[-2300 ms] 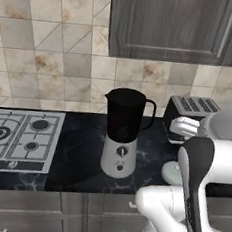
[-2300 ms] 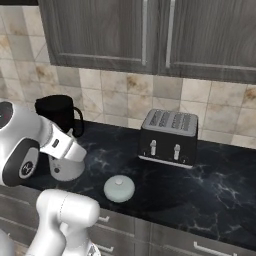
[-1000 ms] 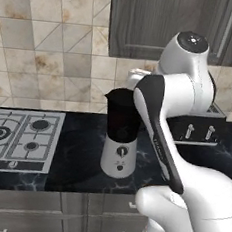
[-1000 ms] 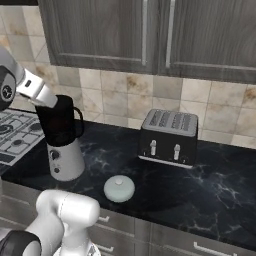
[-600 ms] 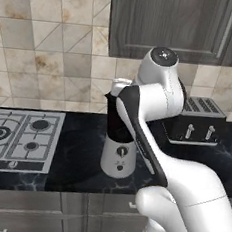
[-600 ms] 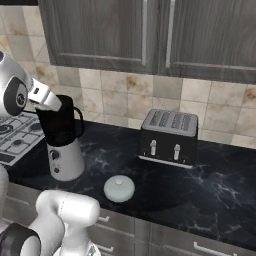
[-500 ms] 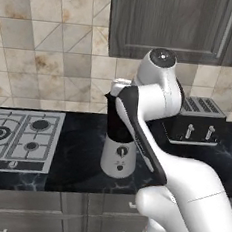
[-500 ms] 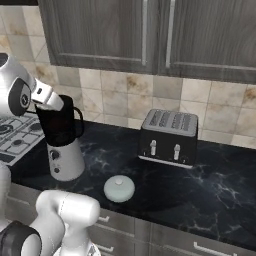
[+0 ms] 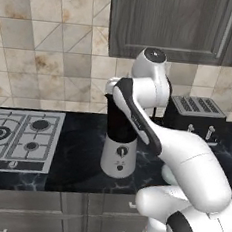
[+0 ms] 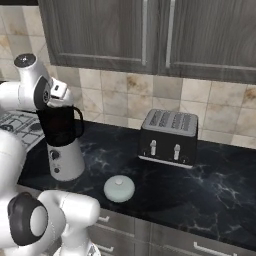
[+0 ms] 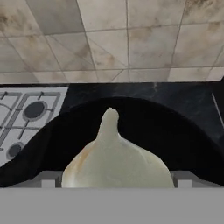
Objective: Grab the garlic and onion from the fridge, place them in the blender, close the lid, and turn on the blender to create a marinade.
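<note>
left base: arm hides blender top, hob beside | right base: lid on black counter by toaster | hand: pincer grasping garlic over the jug, tiled wall behind

A home kitchen: beige tiled backsplash, dark grey wooden wall cabinets, silver gas hob, black four-slot toaster on the black marble surface.
</note>
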{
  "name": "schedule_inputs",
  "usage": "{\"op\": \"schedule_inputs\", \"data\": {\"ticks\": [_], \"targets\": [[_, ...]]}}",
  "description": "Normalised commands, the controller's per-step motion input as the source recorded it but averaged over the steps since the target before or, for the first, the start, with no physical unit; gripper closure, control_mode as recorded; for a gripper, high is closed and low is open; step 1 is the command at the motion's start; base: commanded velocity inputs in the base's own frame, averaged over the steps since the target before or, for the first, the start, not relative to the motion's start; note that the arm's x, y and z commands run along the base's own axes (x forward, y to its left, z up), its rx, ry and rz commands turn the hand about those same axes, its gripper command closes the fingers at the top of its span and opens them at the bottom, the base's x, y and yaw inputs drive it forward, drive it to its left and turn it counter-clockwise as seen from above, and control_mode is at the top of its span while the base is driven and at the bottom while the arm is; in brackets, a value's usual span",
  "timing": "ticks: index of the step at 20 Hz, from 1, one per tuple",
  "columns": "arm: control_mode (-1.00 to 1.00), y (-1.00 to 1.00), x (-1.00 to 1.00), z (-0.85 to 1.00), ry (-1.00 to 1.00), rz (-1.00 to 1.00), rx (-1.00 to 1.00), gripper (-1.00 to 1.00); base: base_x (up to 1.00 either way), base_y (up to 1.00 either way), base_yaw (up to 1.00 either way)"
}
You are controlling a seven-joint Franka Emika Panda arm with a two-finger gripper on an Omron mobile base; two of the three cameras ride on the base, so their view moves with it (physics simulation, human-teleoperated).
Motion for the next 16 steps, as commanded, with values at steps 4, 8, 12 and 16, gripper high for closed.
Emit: {"op": "schedule_inputs", "data": {"ticks": [4,8,12,16], "targets": [[-1.0,0.22,0.67,-0.32,0.12,0.1,-0.04,1.0,0.0,0.0,0.0],[-1.0,0.15,0.59,-0.54,0.08,0.05,-0.05,1.0,0.0,0.0,0.0],[-1.0,0.0,0.09,-0.74,0.02,0.0,-0.02,1.0,0.0,0.0,0.0],[-1.0,0.0,-0.48,-0.69,-0.02,0.0,0.0,1.0,0.0,0.0,0.0]]}}
